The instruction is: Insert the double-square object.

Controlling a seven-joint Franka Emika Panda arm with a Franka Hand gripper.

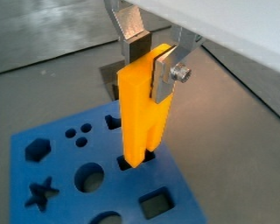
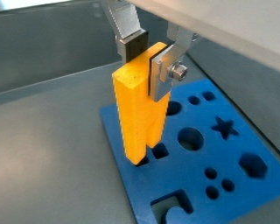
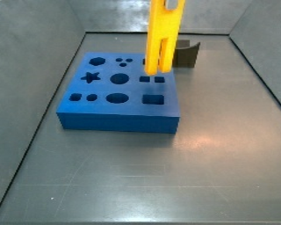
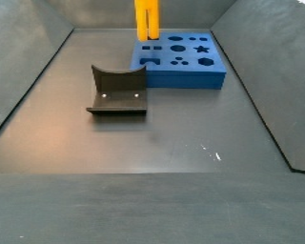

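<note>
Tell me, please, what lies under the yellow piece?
The blue block: the yellow piece, held upright by the gripper, has its foot above the block's holes. The piece is not yet down in one.

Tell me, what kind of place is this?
Probably a robot test bench: a bare grey walled tray, a blue block with shaped holes, and a gripper holding the yellow double-square object at the block.

Gripper (image 1: 150, 59) over the blue block; curved holder (image 4: 117, 91) stands apart.

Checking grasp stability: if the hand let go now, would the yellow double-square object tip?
Probably yes: the double-square object, clamped by the hand, has its legs still above the blue block. It looks rigid. Tall and narrow, it might tip over.
</note>
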